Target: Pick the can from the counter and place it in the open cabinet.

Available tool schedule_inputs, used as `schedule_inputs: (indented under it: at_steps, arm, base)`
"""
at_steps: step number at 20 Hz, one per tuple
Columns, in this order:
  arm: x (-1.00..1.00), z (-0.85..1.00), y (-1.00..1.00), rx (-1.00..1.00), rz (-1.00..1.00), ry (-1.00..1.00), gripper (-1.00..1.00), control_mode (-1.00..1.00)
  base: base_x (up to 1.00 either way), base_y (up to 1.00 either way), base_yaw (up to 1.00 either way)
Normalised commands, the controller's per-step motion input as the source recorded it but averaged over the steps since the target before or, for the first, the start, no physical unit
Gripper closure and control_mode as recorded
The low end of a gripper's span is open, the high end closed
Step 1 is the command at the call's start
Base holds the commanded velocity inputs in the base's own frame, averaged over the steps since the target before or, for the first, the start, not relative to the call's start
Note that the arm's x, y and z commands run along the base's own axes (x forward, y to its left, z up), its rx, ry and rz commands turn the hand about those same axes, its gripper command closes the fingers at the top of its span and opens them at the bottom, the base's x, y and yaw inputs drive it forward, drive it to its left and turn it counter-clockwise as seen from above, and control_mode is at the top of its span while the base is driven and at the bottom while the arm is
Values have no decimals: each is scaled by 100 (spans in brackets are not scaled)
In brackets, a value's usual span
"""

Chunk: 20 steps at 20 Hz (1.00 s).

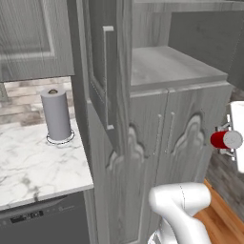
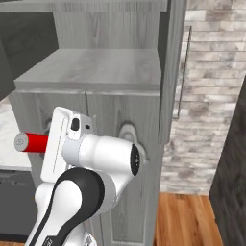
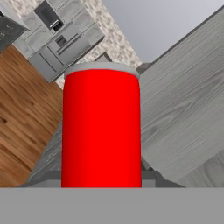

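can (image 1: 225, 140) lay sideways in our closed gripper (image 2: 50, 142), low beside the cabinet (image 2: 96, 72) doors: carrying step. next we judged it needed raising onto the open shelf.

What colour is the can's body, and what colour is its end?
The can has a red body and a silver-grey end, clearest in the left base view.

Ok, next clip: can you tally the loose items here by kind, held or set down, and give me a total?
Red cans: 1, the can, held sideways in the claw beside the cabinet
Grey paper towel rolls: 1, the paper towel roll, upright on the marble counter
Total: 2
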Motion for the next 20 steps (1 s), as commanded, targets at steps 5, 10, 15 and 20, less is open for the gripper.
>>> schedule_inputs:
  at_steps: [5, 10, 15, 20]
  arm:
    - [0, 0, 0, 0, 0, 0, 100, 100]
    - [0, 0, 0, 0, 0, 0, 100, 100]
    - [0, 0, 0, 0, 0, 0, 100, 100]
    - [0, 0, 0, 0, 0, 0, 100, 100]
  base:
    - [26, 18, 0]
    - [25, 18, 0]
    - [37, 18, 0]
    - [45, 19, 0]
